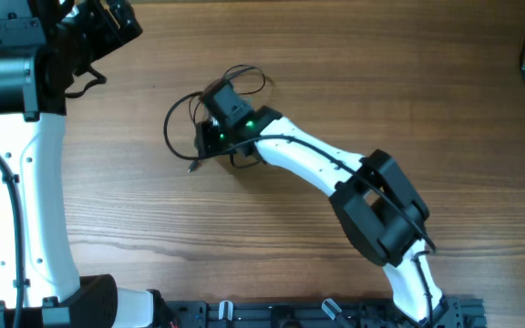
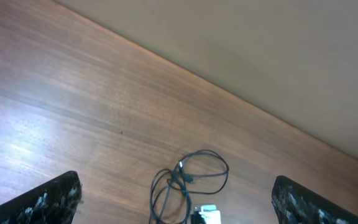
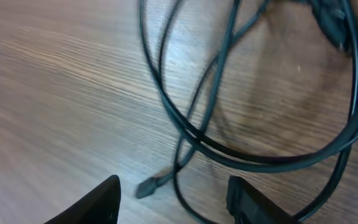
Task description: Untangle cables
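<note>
Cables (image 1: 168, 128) on table (image 1: 335, 73), left of centre, far half. Tangle of loose overlapping loops; long axis diagonal, near-left to far-right. One plug tip (image 1: 190, 169) sticks out at near-left end, pointing near-left.

Right gripper (image 1: 210, 128) low over tangle. Right wrist view: fingers (image 3: 95, 202) apart, not clamped; several strands (image 3: 185, 124) run between them, plug tip (image 3: 148, 185) in the gap.

Left gripper (image 1: 117, 23) at far-left corner, well apart from cables. Left wrist view: fingers (image 2: 48, 199) spread wide, holding nothing; tangle (image 2: 188, 180) ahead on table.
</note>
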